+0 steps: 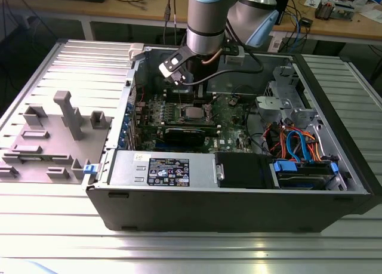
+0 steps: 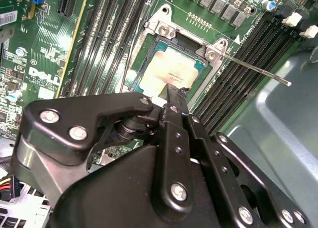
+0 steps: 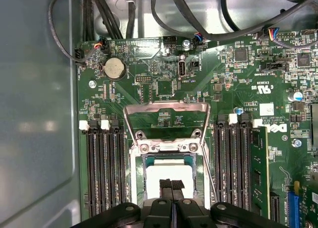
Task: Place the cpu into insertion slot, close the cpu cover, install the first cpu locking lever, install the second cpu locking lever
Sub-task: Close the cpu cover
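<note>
The arm (image 1: pixel 206 14) comes down from the top of the exterior view, its grey, blue-banded segment close to upright. The wrist (image 1: pixel 203 46) sits at its lower end, with a black mount (image 1: pixel 175 67) jutting toward the exterior view's left. In the first wrist view the claw (image 3: pixel 172 187) points away from the camera, its two black fingers (image 3: pixel 166 192) pressed together with just a thin seam between them and nothing gripped. In the second wrist view its black links (image 2: pixel 84 123), studded with silver screws, spread out behind the joined tips.
</note>
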Controlling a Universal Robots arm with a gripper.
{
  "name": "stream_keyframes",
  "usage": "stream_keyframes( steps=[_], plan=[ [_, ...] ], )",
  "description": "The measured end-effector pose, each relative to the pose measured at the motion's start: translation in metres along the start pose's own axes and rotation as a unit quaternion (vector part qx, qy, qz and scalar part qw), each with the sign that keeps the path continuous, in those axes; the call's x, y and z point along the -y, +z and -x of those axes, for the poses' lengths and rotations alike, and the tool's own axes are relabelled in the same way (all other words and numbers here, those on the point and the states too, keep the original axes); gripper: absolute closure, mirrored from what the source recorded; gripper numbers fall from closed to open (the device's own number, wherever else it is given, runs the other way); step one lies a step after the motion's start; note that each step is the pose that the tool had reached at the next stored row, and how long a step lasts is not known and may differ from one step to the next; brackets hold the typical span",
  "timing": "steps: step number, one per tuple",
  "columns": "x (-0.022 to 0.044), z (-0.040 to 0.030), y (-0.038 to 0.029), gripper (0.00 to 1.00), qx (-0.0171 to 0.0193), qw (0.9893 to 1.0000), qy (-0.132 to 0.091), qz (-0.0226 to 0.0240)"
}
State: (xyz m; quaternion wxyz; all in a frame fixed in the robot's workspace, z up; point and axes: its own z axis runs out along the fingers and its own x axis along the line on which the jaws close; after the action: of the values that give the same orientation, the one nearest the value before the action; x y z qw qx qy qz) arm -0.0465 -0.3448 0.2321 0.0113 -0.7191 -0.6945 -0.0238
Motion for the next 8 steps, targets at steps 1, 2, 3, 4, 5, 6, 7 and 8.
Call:
stream_keyframes(
  steps=[1, 2, 3, 4, 5, 6, 7, 8],
  plan=[
    [0.0000, -0.0001, -0.0008, 0.89, 0.0000, 1.0000, 0.000, 0.0000],
    [0.0000, -0.0001, -0.0018, 0.89, 0.0000, 1.0000, 0.000, 0.0000],
    [-0.0001, -0.0001, -0.0030, 0.89, 0.0000, 1.0000, 0.000, 0.0000],
    [-0.0001, -0.0002, -0.0039, 0.89, 0.0000, 1.0000, 0.000, 0.0000],
    [-0.0001, -0.0003, -0.0055, 0.89, 0.0000, 1.0000, 0.000, 0.0000],
    [-0.0001, -0.0004, -0.0068, 0.89, 0.0000, 1.0000, 0.000, 0.0000],
    [-0.0002, -0.0005, -0.0087, 0.89, 0.0000, 1.0000, 0.000, 0.0000],
    [-0.0002, -0.0005, -0.0088, 0.89, -0.0001, 1.0000, 0.000, 0.0000]
  ],
)
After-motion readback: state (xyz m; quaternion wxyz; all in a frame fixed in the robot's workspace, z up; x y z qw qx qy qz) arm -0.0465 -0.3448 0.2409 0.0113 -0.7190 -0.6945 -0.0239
